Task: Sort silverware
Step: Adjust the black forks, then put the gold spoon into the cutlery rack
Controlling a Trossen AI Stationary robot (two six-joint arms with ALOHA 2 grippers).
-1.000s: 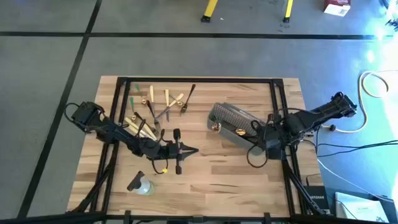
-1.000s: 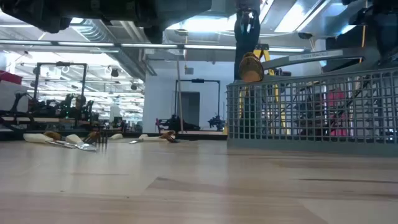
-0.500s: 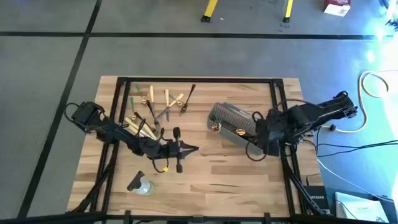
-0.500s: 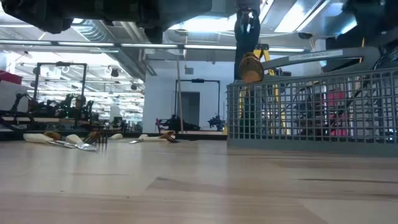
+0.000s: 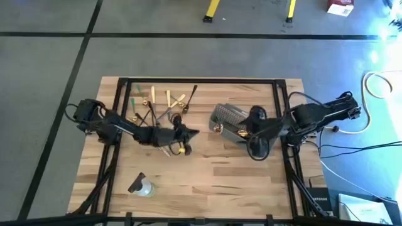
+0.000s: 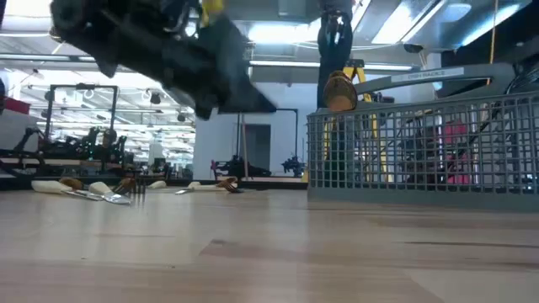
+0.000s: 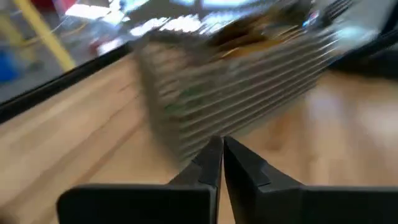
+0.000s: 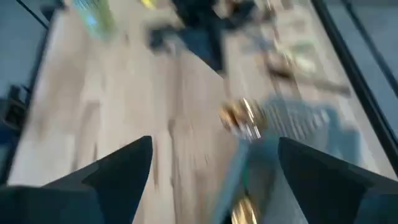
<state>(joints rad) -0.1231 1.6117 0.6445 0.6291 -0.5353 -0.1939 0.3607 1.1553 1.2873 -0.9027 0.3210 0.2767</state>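
Left arm shifted from the table's near-middle toward the far side, left gripper (image 5: 191, 133) now just beside the scattered silverware (image 5: 160, 103) and pointed at the wire-mesh basket (image 5: 233, 122); fingers (image 7: 208, 163) pressed together, nothing visible between them. Right arm swung inward since the earlier frame, right gripper (image 5: 252, 116) now over the basket's near-right part rather than off its right edge; fingers (image 8: 121, 165) spread wide, empty.

Wooden table (image 5: 207, 182): unchanged. Basket: unchanged, right of centre, lying at a slant, with a gold-ended utensil (image 6: 339, 91) standing above its rim in the low view. Loose silverware: unchanged, tan, black and green pieces strewn over the far-left quarter of the table, well apart from the basket; seen in the low view as a thin row (image 6: 109, 189) along the far edge. Small clear bottle (image 5: 142, 186): unchanged, lying near the front-left edge. Left arm's body blocking the upper left of the low view.
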